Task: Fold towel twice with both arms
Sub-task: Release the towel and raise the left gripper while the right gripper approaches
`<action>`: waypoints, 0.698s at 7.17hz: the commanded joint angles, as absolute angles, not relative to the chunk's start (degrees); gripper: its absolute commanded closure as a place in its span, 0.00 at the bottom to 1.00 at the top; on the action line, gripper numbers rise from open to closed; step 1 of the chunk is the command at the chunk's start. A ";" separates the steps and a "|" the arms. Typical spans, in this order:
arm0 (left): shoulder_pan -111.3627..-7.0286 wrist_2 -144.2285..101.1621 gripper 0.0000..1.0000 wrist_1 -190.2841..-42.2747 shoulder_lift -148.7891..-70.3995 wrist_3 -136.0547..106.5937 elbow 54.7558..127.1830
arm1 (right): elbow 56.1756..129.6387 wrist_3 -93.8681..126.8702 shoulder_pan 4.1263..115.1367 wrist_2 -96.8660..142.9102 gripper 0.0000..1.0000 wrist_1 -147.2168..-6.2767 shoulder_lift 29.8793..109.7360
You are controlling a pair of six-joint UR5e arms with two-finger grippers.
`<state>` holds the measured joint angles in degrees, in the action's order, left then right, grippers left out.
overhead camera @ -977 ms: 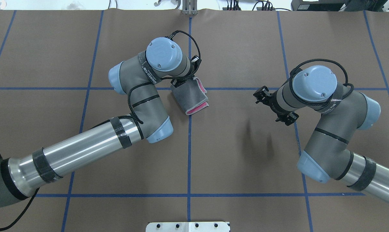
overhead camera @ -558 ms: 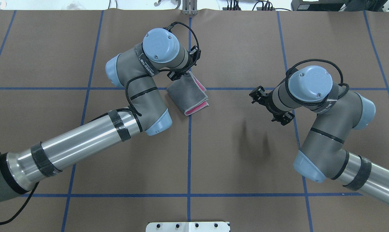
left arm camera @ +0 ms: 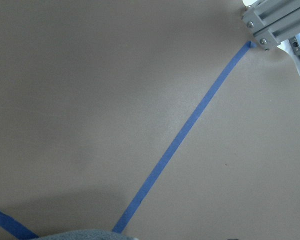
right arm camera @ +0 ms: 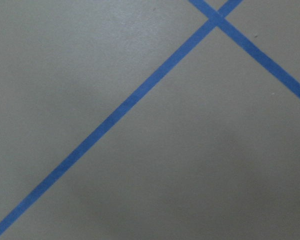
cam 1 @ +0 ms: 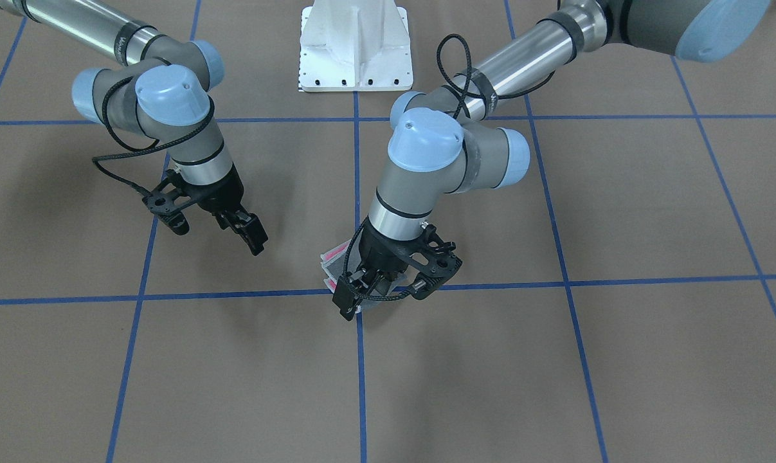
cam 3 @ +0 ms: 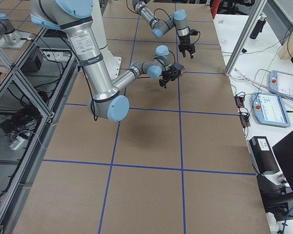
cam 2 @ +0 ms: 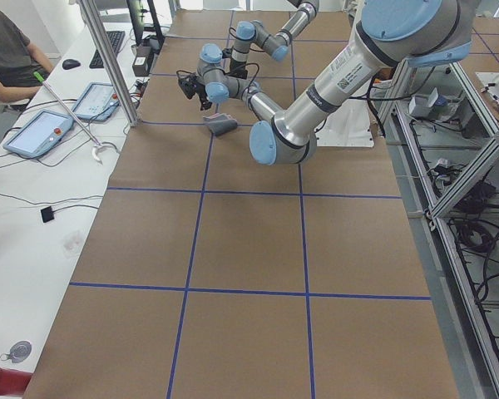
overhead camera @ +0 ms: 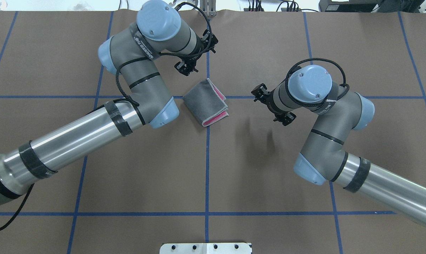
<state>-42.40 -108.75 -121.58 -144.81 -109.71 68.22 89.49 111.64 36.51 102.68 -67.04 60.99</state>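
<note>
Two grippers, both spread wide and holding nothing: my left gripper [overhead camera: 196,54] hangs just beyond the towel [overhead camera: 205,102], and my right gripper [cam 1: 217,231] is off to its other side. Folded grey side out, pink edges showing, the towel lies where the table's [overhead camera: 269,176] blue tape lines [overhead camera: 207,158] cross.

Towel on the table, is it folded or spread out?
Folded. In the overhead view the towel lies as a compact grey packet with stacked pink layers showing at its edges.

The left hand [cam 1: 369,292] hides most of the towel [cam 1: 333,256] in the front-facing view.
</note>
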 commanded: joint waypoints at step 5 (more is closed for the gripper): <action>-47.46 -118.21 0.15 -121.38 -128.85 -106.44 86.40 | 75.68 114.52 33.40 98.26 0.06 -53.80 52.13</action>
<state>-47.36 -118.01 -121.41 -129.64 -106.55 85.51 77.53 114.52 33.95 98.93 -55.39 53.45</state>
